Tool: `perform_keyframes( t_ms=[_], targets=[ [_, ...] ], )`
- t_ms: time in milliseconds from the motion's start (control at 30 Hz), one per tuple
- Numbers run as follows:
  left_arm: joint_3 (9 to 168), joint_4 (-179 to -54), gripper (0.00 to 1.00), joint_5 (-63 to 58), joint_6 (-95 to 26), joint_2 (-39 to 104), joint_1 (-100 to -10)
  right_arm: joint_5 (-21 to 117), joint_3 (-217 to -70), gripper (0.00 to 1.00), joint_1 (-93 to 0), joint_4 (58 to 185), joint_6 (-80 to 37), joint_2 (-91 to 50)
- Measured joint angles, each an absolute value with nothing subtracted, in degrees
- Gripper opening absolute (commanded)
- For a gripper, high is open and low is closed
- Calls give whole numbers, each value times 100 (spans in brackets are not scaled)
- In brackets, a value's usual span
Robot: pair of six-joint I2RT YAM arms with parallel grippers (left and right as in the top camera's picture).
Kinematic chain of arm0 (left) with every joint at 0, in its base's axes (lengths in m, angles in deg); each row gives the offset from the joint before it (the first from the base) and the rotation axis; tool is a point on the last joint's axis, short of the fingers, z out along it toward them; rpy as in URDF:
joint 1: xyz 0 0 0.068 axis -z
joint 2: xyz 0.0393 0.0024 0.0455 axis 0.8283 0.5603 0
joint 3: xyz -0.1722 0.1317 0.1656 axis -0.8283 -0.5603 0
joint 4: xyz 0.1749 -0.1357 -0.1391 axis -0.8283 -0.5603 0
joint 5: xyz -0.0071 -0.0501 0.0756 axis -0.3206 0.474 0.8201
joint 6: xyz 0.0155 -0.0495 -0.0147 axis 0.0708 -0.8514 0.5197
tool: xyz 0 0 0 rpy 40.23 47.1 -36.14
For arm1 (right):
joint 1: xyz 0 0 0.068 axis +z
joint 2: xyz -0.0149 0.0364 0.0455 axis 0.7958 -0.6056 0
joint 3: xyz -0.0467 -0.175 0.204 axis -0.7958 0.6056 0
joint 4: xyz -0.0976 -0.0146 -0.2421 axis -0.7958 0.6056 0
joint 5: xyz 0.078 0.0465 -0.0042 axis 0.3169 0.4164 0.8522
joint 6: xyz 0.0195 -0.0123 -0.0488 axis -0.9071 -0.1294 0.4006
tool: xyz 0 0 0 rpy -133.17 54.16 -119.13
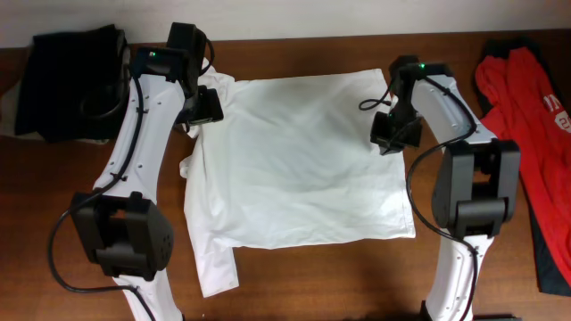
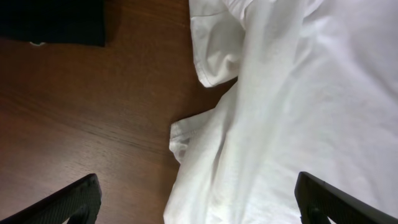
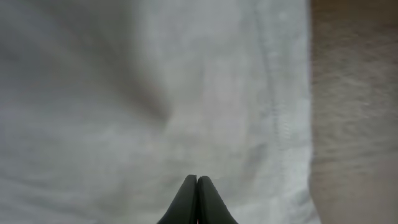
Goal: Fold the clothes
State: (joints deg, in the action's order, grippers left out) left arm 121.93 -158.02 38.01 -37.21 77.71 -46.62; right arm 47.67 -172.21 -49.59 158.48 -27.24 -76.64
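The white T-shirt (image 1: 303, 160) lies spread on the wooden table (image 1: 339, 276), partly folded, with a sleeve trailing at the lower left. My left gripper (image 1: 207, 105) is open above the shirt's upper left edge. In the left wrist view its fingers (image 2: 199, 202) stand wide apart over the shirt's wrinkled edge (image 2: 280, 112) and bare wood. My right gripper (image 1: 395, 134) hovers over the shirt's upper right edge. In the right wrist view its fingertips (image 3: 197, 182) are pressed together with no fabric showing between them, above the white cloth (image 3: 155, 93) near its hem.
A black garment (image 1: 71, 80) lies at the back left; it also shows in the left wrist view (image 2: 53, 22). A red garment (image 1: 531, 116) lies along the right edge. Bare wood shows in front of the shirt.
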Motion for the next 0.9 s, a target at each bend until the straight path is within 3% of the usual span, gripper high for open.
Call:
perform_keyframes(
  t_ms=[900],
  targets=[
    [12193,-15909,99,3734,-3721,7771,-4662,4030,-17077,4,-5001,15376,-2717,-8029]
  ],
)
